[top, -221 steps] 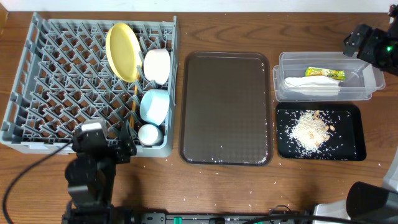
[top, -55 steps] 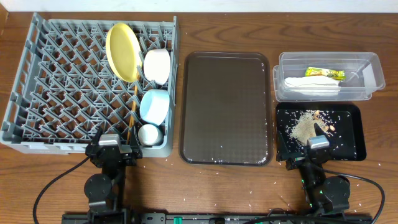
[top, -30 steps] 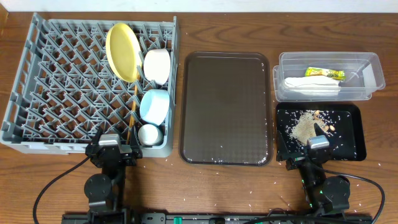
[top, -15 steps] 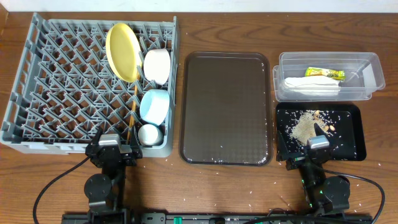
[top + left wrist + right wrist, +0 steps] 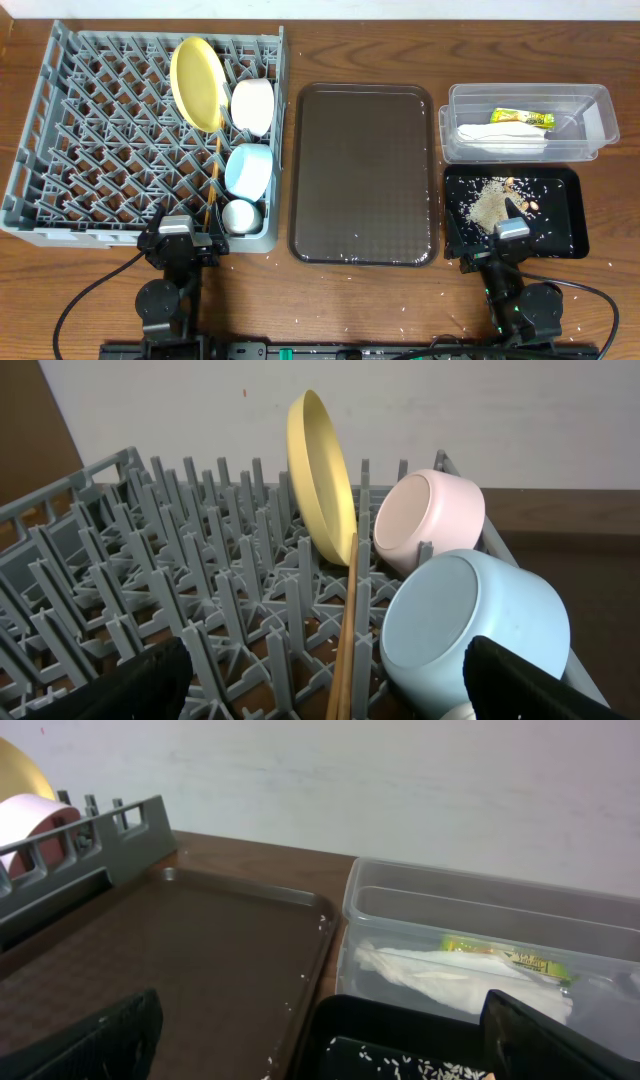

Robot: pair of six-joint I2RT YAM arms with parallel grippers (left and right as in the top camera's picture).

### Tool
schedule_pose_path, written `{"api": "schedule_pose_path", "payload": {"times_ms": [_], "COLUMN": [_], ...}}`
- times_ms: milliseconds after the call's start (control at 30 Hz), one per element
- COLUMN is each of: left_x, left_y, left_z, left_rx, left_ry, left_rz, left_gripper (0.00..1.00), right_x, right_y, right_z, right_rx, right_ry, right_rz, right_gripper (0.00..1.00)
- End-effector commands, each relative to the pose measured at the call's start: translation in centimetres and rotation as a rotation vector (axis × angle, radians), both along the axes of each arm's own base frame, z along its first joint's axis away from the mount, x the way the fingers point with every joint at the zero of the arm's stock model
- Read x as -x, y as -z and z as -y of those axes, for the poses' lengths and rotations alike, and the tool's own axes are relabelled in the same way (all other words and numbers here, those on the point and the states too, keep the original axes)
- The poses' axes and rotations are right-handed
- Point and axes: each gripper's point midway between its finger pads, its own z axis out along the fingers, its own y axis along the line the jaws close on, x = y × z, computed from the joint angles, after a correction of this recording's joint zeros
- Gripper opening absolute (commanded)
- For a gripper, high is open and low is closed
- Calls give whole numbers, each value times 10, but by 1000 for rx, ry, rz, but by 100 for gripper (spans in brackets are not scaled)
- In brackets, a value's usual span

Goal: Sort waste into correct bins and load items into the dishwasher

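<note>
Five items sat in the rack [image 5: 90,140], all in its right-hand columns. The plate [image 5: 196,82] stood on edge between pegs at the back, with the white bowl [image 5: 252,106] just beside it. The blue bowl [image 5: 249,169] was in front of that and the cup [image 5: 240,215] at the front corner. The chopsticks [image 5: 213,175] lay lengthwise along the left of the bowls. Both bowls were tipped on their sides, bottoms toward the left wrist camera. Loading judged done.

Waste: wrapper [image 5: 522,118] and napkin [image 5: 500,138] lay together in the tub [image 5: 520,90], wrapper behind napkin. Crumbs [image 5: 490,205] were heaped in the black tray [image 5: 565,235], with loose grains scattered over its floor. Sorting judged done as well.

Left over: a few pale grains on the front edge of the brown tray [image 5: 365,170] and on the desk [image 5: 330,310] in front of it. Whether those specks count is unclear; apart from them, nothing looked left to move.

Left hand [image 5: 182,238] was at the rack's front wall, fingers spread wide, nothing between them. Right hand [image 5: 490,240] was at the black tray's front left corner, likewise wide and holding nothing.

Writing: dark print on the wrapper, too small to read in either view. No brand or label seen on rack, tub, trays or dishes
</note>
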Motion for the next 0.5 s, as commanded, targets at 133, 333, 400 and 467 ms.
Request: {"api": "schedule_pose_path", "payload": {"times_ms": [133,333,400,467], "left_x": [0,0,0,0], "left_y": [16,16,16,16], "left_z": [0,0,0,0], "left_rx": [-8,-8,-8,-8], "left_ry": [5,5,5,5], "left_rz": [-38,-38,-38,-38], "left_gripper": [87,87,87,87], "right_x": [1,1,1,1], "right_y": [0,0,0,0], "right_z": [-4,-4,-4,-4], "right_rx": [-11,-11,-11,-11], "right_ry": [-16,-16,-16,-16], "right_rz": [2,2,2,2], "right_gripper": [99,99,99,99]}}
